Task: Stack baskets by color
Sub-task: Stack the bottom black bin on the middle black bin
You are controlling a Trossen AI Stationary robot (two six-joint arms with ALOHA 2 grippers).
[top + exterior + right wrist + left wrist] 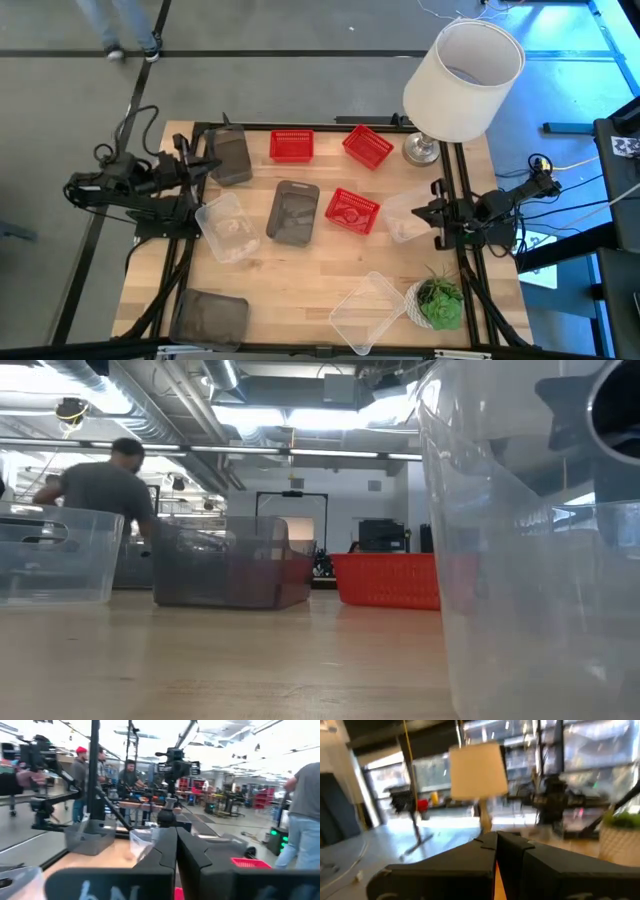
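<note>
Both end effectors are fully closed and hold nothing: the left end effector (pixel 210 166) at the desk (pixel 300 275) edge opposite the lampshade (pixel 462 80), the right end effector (pixel 428 212) on the lampshade side. Three red baskets (pixel 352 211), three grey baskets (pixel 293 212) and three clear baskets (pixel 227 226) lie unstacked between them.

Three red mesh baskets (pixel 291 146) stand out against the pale wood table (pixel 300 275), among smoky grey baskets (pixel 293 213) and clear see-through ones (pixel 228 227), beside a white lampshade (pixel 463 79) and a green plant (pixel 438 296) in a white pot.
</note>
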